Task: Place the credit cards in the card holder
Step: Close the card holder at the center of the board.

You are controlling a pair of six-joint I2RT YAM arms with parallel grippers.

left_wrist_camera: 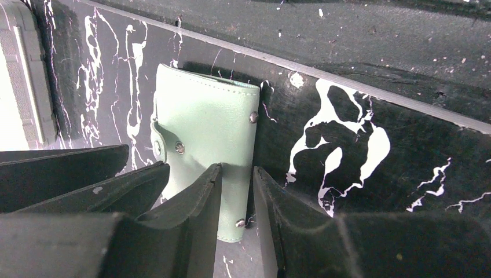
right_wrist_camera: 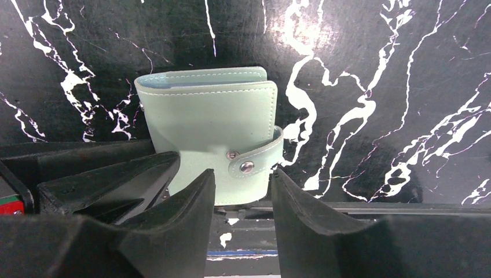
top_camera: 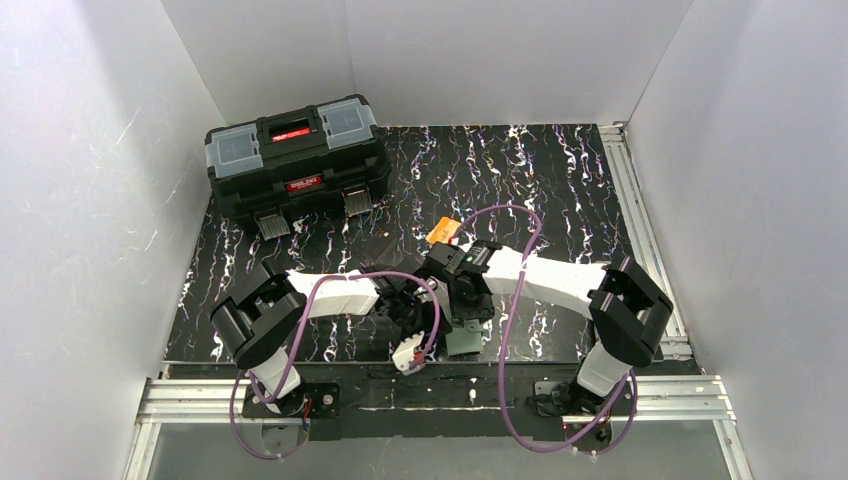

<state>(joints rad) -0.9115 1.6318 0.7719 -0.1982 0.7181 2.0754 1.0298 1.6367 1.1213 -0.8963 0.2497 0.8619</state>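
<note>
The card holder (right_wrist_camera: pixel 208 121) is a mint-green wallet, folded shut with its tab unsnapped, lying flat at the table's front edge. It also shows in the left wrist view (left_wrist_camera: pixel 202 116) and, in shadow, in the top view (top_camera: pixel 465 343). My right gripper (right_wrist_camera: pixel 242 172) is open, with the wallet's tab edge in the gap between its fingers. My left gripper (left_wrist_camera: pixel 237 169) is open by a narrow gap that straddles the wallet's corner. The orange credit card (top_camera: pixel 443 231) lies on the table behind the right wrist. The white card is out of view.
A big black toolbox (top_camera: pixel 297 160) stands at the back left. Aluminium rails run along the front edge (top_camera: pixel 440 395) and the right side (top_camera: pixel 640 220). White walls enclose the black marbled table (top_camera: pixel 560 180). Both arms crowd the front centre.
</note>
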